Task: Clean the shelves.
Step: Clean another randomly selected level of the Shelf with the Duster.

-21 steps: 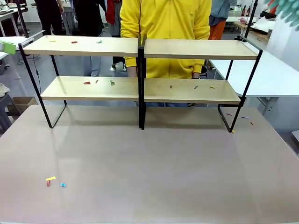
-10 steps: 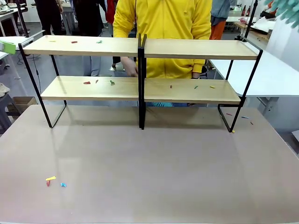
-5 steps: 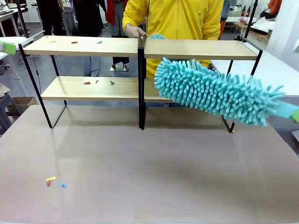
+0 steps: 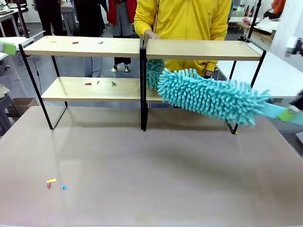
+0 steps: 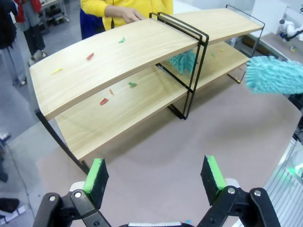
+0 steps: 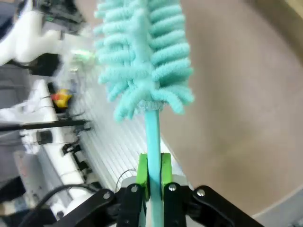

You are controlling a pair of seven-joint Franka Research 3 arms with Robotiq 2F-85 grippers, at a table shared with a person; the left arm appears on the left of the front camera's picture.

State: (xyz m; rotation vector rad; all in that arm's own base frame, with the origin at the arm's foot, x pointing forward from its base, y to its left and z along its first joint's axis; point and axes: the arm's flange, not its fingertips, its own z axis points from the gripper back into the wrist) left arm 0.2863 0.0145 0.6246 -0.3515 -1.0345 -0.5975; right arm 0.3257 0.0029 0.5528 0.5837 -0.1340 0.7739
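The right fingers (image 6: 141, 171) grip the teal duster (image 4: 208, 97) by its handle, its head in front of the shelves' (image 4: 85, 46) right half. The left fingers (image 5: 97, 175) stand spread, with the shelves well ahead.

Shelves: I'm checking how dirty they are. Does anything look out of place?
Yes. Small coloured scraps litter the left boards of the shelves, upper and lower, and a few lie on the table near its front left.
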